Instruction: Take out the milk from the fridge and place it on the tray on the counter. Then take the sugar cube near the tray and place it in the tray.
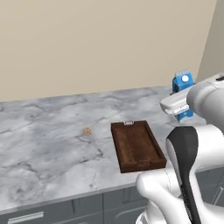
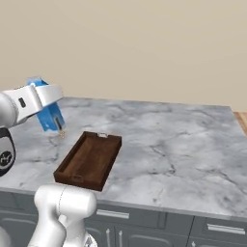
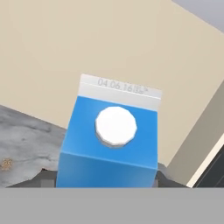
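Note:
My gripper [image 1: 180, 108] is shut on the milk [image 1: 182, 81], a blue carton with a white round cap, and holds it upright in the air above the counter [image 1: 43, 144]. In the hand view the milk [image 3: 111, 144] sits between my two fingertips [image 3: 43, 177]. The dark brown tray [image 1: 138, 146] lies empty on the marble, below and beside the carton. In the right base view the milk [image 2: 48, 116] hangs just left of the tray's [image 2: 89, 159] far end. The tiny tan sugar cube [image 1: 87, 131] rests on the counter left of the tray. The fridge is out of view.
A beige wall runs behind the counter [image 2: 178, 144]. Dark grey cabinet fronts [image 2: 144, 226] sit below its front edge. Wide bare marble stretches on both sides of the tray.

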Robot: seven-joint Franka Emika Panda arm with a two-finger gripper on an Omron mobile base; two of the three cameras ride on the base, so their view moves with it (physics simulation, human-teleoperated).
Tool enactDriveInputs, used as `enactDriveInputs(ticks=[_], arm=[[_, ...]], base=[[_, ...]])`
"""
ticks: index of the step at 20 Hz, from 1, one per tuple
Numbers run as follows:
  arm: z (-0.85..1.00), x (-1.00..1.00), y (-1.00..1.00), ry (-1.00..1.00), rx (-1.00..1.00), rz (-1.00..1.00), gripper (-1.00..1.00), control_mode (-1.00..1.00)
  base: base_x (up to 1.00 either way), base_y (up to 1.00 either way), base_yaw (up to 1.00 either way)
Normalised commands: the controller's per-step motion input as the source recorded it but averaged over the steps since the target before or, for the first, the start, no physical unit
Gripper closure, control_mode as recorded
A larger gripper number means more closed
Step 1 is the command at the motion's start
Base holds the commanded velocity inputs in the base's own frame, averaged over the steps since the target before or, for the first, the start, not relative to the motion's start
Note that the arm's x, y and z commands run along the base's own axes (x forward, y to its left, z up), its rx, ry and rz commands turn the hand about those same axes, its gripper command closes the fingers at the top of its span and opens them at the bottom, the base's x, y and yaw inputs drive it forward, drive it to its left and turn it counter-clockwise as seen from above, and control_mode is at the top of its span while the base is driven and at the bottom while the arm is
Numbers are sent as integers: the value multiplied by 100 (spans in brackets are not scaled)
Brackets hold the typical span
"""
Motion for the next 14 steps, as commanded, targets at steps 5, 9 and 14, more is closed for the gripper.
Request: enactDriveInputs(ticks=[5, 9, 14], arm=[[-39, 31, -1, 0, 0, 11, 100, -100], [-63, 30, -4, 1, 0, 27, 100, -100], [-71, 52, -7, 2, 2, 32, 100, -100]], base=[[0, 0, 0], [0, 0, 0], [0, 0, 0]])
